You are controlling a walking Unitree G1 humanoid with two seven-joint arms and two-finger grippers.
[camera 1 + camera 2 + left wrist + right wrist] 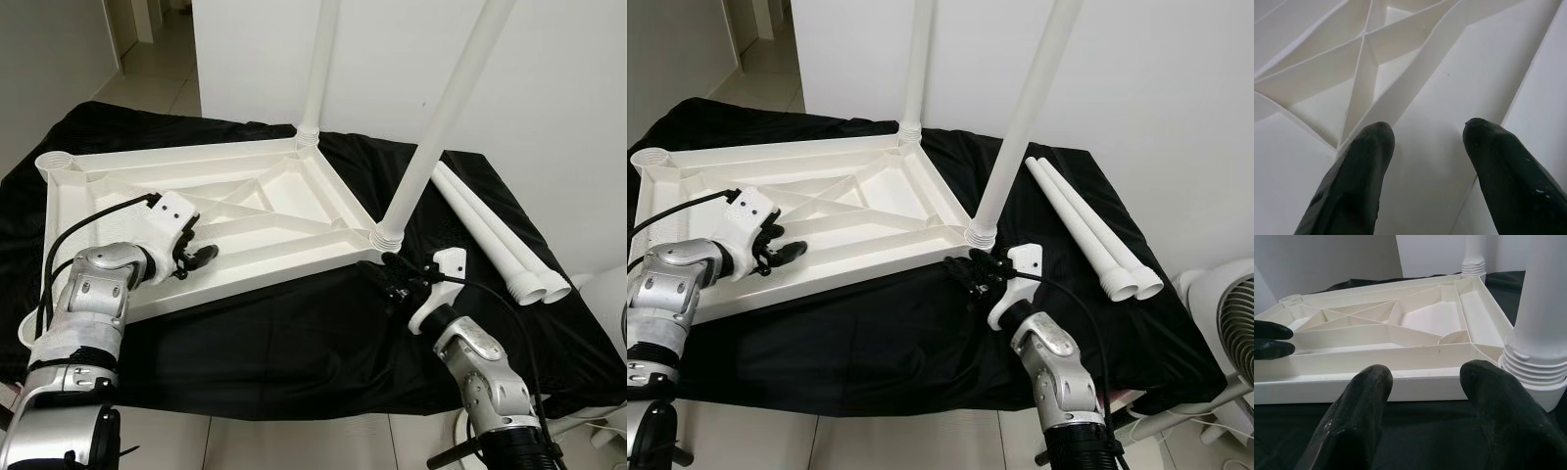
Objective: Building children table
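The white tabletop [225, 220] lies upside down on black cloth [294, 333], two legs [446, 117] already socketed. The left gripper [196, 253], fingers spread, hovers over its ribs; the right gripper [400, 284] waits open beside the corner. Spare legs [495, 240] lie nearby.

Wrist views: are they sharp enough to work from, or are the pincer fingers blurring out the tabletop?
Left wrist view: the fingers are soft and out of focus, while the white tabletop ribs behind them read clearly under even light. Right wrist view: the near fingers are also blurred, but the tabletop's edge and the screwed-in leg stay fairly sharp, with no glare.
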